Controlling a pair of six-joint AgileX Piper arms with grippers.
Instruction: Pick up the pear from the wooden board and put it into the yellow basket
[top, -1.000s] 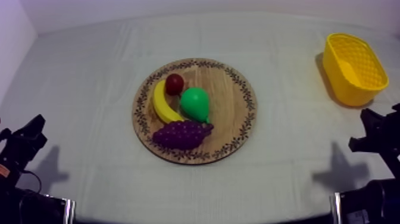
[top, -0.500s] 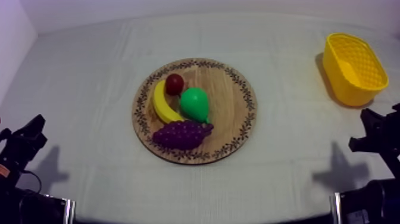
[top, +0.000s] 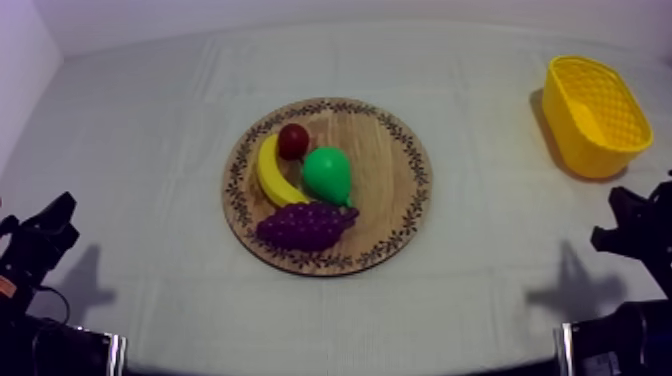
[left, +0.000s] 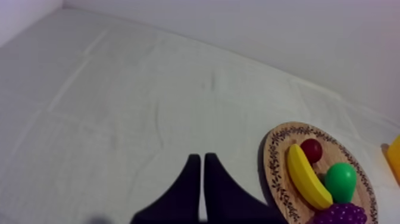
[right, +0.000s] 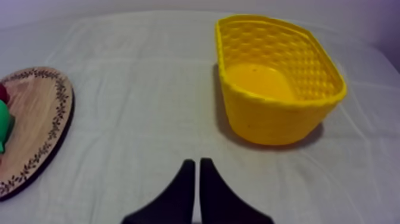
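Observation:
The green pear lies in the middle of the round wooden board, between the banana and the bunch of grapes. The yellow basket stands at the far right with nothing in it. My left gripper rests low at the left, well away from the board; in the left wrist view its fingers lie together, shut, with the pear off beyond them. My right gripper rests low at the right; it is shut and points at the cloth just before the basket.
A small red fruit sits at the banana's far end, beside the pear's round end. Open cloth lies between the board and the basket. The board's rim reaches into the right wrist view.
My right arm has shifted very slightly toward the table's right edge. The fruit, board, basket and left arm have not moved.

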